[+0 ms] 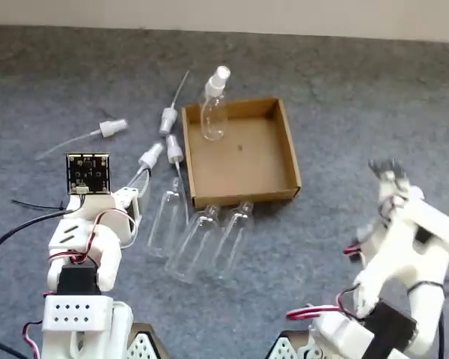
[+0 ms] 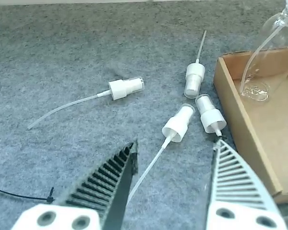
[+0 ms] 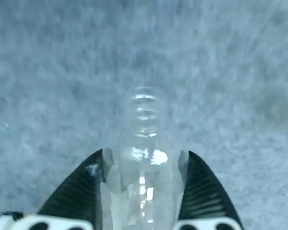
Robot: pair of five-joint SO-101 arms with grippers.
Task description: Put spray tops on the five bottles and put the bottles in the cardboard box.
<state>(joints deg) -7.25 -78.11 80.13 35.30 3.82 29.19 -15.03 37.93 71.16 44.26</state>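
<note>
The left pincer (image 2: 175,146) is open wide, just above a loose spray top (image 2: 178,123) on the grey mat (image 1: 344,75), at about 9 o'clock from the box (image 1: 290,153). The right pincer (image 3: 143,155) holds a clear bottle (image 3: 144,112), at about 4 o'clock from the box, with the bottle's mouth poking out free. I think the job now is to grab that top. It is best to go down over the fat white cap, not the thin tube, and squeeze softly so it does not pop away. Two more tops (image 1: 168,120) lie just beside it, toward 2 o'clock, and should not get bumped
</note>
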